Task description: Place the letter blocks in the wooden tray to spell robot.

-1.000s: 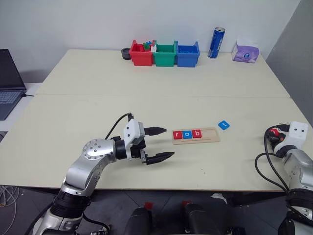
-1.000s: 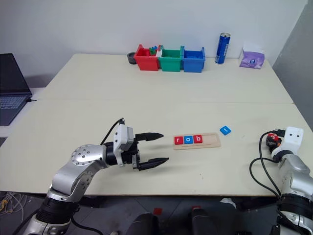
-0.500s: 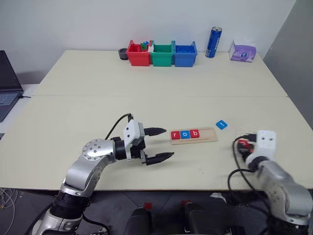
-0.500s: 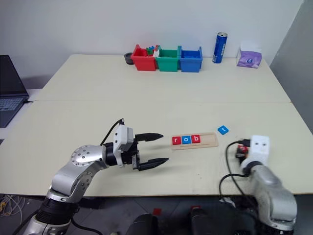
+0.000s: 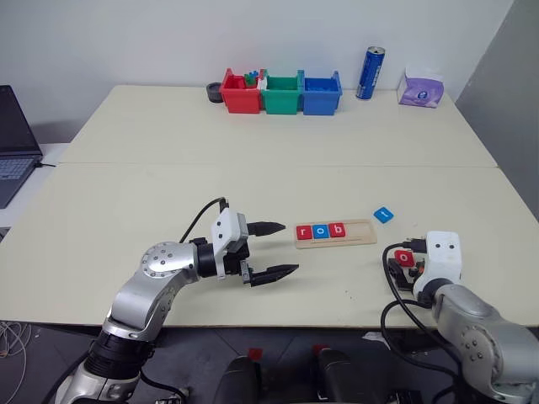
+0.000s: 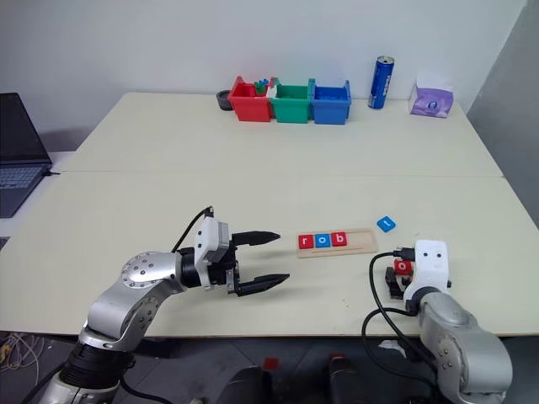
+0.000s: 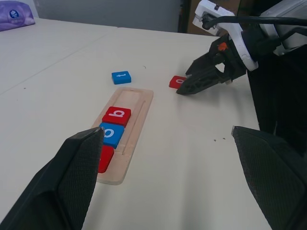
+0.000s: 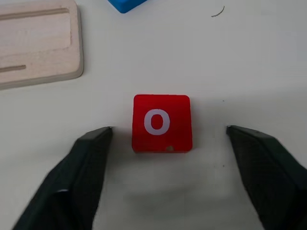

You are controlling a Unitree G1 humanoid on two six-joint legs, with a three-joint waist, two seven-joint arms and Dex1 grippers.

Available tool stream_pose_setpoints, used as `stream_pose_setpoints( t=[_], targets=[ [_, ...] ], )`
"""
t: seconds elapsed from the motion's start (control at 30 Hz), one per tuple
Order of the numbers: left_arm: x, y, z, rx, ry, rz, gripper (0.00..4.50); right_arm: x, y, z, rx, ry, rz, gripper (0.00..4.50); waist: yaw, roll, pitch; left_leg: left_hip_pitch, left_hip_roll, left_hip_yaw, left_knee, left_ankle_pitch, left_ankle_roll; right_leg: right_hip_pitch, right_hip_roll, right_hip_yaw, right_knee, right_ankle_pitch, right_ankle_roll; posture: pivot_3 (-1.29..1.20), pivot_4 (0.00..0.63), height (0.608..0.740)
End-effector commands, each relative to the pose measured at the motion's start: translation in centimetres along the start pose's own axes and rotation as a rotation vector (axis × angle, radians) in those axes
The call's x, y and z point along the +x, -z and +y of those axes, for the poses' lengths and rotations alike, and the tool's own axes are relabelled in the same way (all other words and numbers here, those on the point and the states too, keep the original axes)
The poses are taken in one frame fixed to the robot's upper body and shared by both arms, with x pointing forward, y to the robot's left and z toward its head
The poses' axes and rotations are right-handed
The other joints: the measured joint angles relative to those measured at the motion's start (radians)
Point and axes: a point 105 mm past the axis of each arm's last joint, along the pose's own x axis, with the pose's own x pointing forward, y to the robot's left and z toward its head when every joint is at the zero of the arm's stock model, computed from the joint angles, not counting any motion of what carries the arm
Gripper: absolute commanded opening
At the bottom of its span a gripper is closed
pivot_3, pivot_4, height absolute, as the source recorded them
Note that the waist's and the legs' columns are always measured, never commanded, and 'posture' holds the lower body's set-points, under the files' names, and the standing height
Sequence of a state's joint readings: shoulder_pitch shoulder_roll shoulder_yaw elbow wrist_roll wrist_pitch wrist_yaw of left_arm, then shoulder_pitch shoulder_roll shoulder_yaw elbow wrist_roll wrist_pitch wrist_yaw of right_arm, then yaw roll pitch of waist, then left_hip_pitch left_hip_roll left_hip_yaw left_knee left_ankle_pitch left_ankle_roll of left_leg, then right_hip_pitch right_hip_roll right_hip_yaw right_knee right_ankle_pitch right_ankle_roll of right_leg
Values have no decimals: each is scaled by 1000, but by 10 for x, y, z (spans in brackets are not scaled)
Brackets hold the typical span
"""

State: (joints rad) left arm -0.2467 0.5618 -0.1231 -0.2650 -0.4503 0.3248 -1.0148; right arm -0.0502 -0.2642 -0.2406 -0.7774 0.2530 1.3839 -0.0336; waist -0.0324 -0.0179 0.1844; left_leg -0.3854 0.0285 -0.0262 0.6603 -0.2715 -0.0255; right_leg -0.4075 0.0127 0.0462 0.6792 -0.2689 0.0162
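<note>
Head views: the wooden tray (image 5: 335,232) is lying near table centre, holding three letter blocks in its left part, red r (image 5: 304,232), blue o (image 5: 320,231), red b (image 5: 337,230), with the right part of the groove bare. A loose blue block (image 5: 384,215) is sitting on the table (image 5: 168,168) just off the tray at about 2 o'clock. The left gripper (image 5: 274,249) is hovering at the tray's 9 o'clock, fingers spread wide, gripping nothing. The right gripper (image 6: 402,278) is sitting at the tray's 4 o'clock over a red o block (image 5: 405,257). At the far edge, red bin (image 5: 240,92), green bin (image 5: 281,93) and blue bin (image 5: 322,92) are standing in a row; the red one is holding small coloured pieces, contents of the others unclear. A blue can (image 5: 370,73) and tissue pack (image 5: 423,87) are standing beside them. Left wrist view: adding the side look, with the right gripper's fingertips low at the table by the red o block. Right wrist view: showing the white o clearly, the block lying flat on the table between the spread fingers (image 8: 91,158), touching neither.
</note>
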Motion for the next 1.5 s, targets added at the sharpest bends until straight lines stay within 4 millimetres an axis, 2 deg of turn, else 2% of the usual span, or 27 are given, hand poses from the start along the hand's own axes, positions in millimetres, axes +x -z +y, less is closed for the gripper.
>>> stream_pose_setpoints(
  t=[0.03, 0.1, 0.13, 0.3, 0.37, 0.5, 0.67, 1.0, 1.23, 1.33, 1.5],
  targets=[
    [2, -9, -4, 41, 15, -26, 4500, -7, -35, -11, -112, -26, -139, 4481, 0, 0, 0, 0, 0, 0, 0, 0, 0, 0, 0, 0, 0, 0, 0, 0, 150, 740],
    [3, -9, -4, 40, 16, -29, 4500, -11, -56, -12, -236, -127, -215, 4481, 0, 0, 0, -1, 0, 1, 0, 0, 0, 0, 0, 0, 0, 0, 0, 0, 150, 740],
    [3, -9, -4, 39, 16, -30, 4500, -13, -59, -8, -291, -210, -215, 4481, 0, 0, 1, -1, -1, 1, 1, 0, 0, -1, 0, 0, -1, 0, 0, 0, 150, 740],
    [5, -8, -4, 37, 21, -34, 4500, -25, -51, 0, -394, -607, -188, 4481, 1, -2, 1, -1, 1, -1, 0, 0, 0, 0, 1, -1, -2, 0, 0, 0, 150, 740],
    [6, -8, -4, 37, 23, -37, 4500, -30, -40, -5, -492, -732, -196, 4481, 3, -2, 2, -2, 0, -1, 0, 0, 1, 0, 1, -1, -2, 0, 0, 0, 150, 740],
    [7, -8, -3, 38, 26, -40, 4500, -13, -19, -37, -759, -760, -168, 4481, 3, -3, 2, -2, -1, 1, 1, 0, 1, 1, 0, -1, -3, 0, 1, 0, 150, 740],
    [8, -9, -2, 40, 26, -42, 4500, 9, -31, -47, -800, -778, -201, 4481, -8, -4, 3, 2, -1, 4, 2, 0, 1, 2, 0, 2, -1, 2, 3, 0, 150, 740],
    [5, -10, -2, 45, 17, -37, 4500, 25, -25, -43, -807, -924, -94, 4481, 2, -4, 3, 2, 0, 2, 2, 0, 0, 2, 0, 1, 0, 1, 1, 0, 150, 740],
    [4, -11, -4, 44, 26, -39, 4500, 36, -20, -37, -755, -952, -64, 4481, 1, -3, 3, 2, 0, 2, 2, 0, 0, 2, 0, 1, 0, 1, 1, 0, 150, 740],
    [4, -11, -4, 44, 28, -38, 4500, 41, -22, -33, -731, -954, -71, 3938, 1, -3, 3, 2, 0, 2, 2, 0, 0, 2, 0, 1, 0, 1, 1, 0, 150, 740],
    [3, -12, -3, 44, 27, -34, 4500, 42, -23, -31, -732, -957, -76, 2177, 2, -3, 3, 2, 0, 1, 2, 0, 0, 2, 0, 0, 1, 1, 1, 0, 150, 740]
  ],
)
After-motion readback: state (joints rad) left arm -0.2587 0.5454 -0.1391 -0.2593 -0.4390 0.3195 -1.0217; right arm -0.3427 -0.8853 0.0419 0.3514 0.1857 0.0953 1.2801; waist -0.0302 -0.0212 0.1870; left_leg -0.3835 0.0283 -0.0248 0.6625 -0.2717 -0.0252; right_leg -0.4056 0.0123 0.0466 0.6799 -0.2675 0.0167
